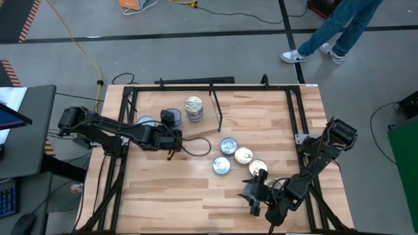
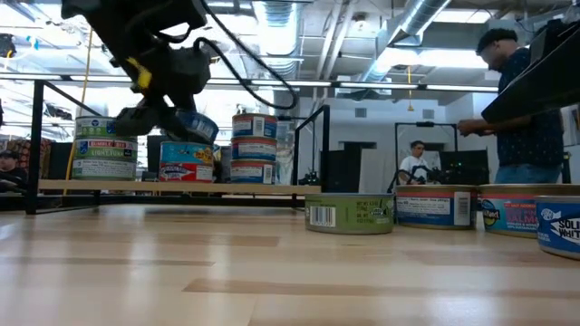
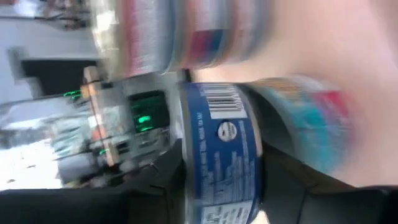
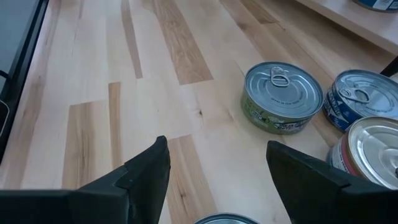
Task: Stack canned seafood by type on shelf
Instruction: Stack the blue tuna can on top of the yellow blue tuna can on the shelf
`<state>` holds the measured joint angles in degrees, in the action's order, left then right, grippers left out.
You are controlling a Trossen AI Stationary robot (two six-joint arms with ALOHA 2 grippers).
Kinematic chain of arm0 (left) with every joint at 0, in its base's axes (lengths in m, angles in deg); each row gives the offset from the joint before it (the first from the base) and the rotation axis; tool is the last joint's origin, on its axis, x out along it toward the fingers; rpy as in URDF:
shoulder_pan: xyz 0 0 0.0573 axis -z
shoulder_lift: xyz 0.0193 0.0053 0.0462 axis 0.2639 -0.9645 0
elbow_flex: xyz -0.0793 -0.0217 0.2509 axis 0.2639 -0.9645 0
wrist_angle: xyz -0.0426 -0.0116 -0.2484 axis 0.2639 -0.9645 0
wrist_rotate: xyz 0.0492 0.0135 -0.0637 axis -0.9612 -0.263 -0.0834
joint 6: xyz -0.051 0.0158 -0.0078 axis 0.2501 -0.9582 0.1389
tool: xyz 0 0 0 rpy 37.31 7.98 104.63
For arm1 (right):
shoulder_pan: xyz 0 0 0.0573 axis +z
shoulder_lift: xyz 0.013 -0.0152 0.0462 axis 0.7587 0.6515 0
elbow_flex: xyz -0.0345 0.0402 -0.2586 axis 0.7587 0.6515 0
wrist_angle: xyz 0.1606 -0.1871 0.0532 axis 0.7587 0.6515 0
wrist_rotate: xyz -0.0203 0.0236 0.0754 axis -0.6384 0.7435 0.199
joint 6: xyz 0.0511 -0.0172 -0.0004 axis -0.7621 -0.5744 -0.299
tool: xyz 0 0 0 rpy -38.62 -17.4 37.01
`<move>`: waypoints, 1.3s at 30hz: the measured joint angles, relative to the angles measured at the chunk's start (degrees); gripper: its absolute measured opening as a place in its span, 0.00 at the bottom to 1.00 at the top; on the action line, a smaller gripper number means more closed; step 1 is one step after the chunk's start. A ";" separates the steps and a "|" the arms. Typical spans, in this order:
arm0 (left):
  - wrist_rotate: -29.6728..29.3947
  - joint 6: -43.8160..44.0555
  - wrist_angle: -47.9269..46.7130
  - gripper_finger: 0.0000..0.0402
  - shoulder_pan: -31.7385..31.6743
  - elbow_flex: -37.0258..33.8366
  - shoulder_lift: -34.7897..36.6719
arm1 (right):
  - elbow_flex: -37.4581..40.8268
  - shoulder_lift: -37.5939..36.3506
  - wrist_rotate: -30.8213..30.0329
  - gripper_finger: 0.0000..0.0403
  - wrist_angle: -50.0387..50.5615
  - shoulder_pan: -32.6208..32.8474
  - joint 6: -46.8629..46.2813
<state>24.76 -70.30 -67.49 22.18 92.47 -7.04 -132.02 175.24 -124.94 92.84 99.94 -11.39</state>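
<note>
A: Left gripper [image 2: 172, 118] — state?
B: Fingers were around a blue tin [image 3: 221, 155], above the shelf [image 2: 172, 186]; grip or release, cannot tell.
A: Step?
B: Likely placing it on the short blue stack [image 2: 186, 167]. Next needs square centering.
A: Right gripper [image 4: 217, 165]?
B: Waited agape near loose tins [image 1: 228, 153].

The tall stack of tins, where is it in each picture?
High: stack, top centre.
Low: left of centre, far back.
Left wrist: too blurred to tell.
Right wrist: not in it.
Landmark: black rod just right of the stack in the high and low views.
</note>
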 joint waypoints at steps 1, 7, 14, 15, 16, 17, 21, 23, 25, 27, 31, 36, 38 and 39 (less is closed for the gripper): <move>1.08 -0.02 -0.31 0.41 0.46 -0.10 -0.07 | 0.00 0.00 0.02 0.72 0.02 0.00 -0.03; 2.93 2.80 -0.56 0.58 1.48 -0.03 -0.09 | 0.00 0.00 0.04 0.72 0.00 0.04 -0.22; 5.38 6.02 -5.22 0.69 1.48 3.20 -0.11 | 0.00 0.00 0.04 0.72 0.00 0.04 -0.24; 6.78 6.75 -6.41 0.70 1.48 3.99 -0.11 | 0.00 0.00 0.04 0.72 0.00 0.04 -0.25; 8.31 7.59 -7.62 0.70 1.48 4.74 -0.11 | 0.00 0.00 0.04 0.72 0.00 0.02 -0.26; 9.88 8.34 -8.64 0.70 1.48 5.38 -0.11 | 0.00 0.00 0.04 0.72 0.00 0.02 -0.26; 11.76 9.88 -12.10 0.69 1.53 7.39 -0.11 | 0.00 0.00 0.04 0.72 0.00 0.02 -0.26; 11.90 10.16 -13.23 0.69 1.51 8.13 -0.11 | 0.00 0.00 0.04 0.72 -0.02 0.00 -0.26; 11.31 10.19 -13.45 0.69 1.40 8.34 -0.11 | 0.00 0.00 0.04 0.72 0.00 0.00 -0.26; 11.04 10.05 -13.70 0.69 0.94 8.34 -0.11 | 0.00 0.00 0.05 0.72 -0.02 0.00 -0.27; 15.15 11.36 -14.43 0.69 -0.49 8.34 -0.11 | 0.00 0.00 0.04 0.72 -0.01 0.00 -0.28; 17.55 11.16 -14.71 0.68 -0.64 8.39 -0.09 | 0.00 0.00 0.04 0.72 0.00 -0.12 -0.23; 17.62 10.77 -14.76 0.68 -0.64 8.39 -0.07 | 0.00 0.00 0.04 0.72 0.00 -0.13 -0.24; 17.65 10.73 -14.79 0.68 -0.65 8.40 -0.04 | 0.00 0.00 0.04 0.72 0.00 -0.13 -0.24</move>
<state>42.41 -59.56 -82.28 21.53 100.87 -7.08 -132.02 175.24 -124.90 92.84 99.80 -11.63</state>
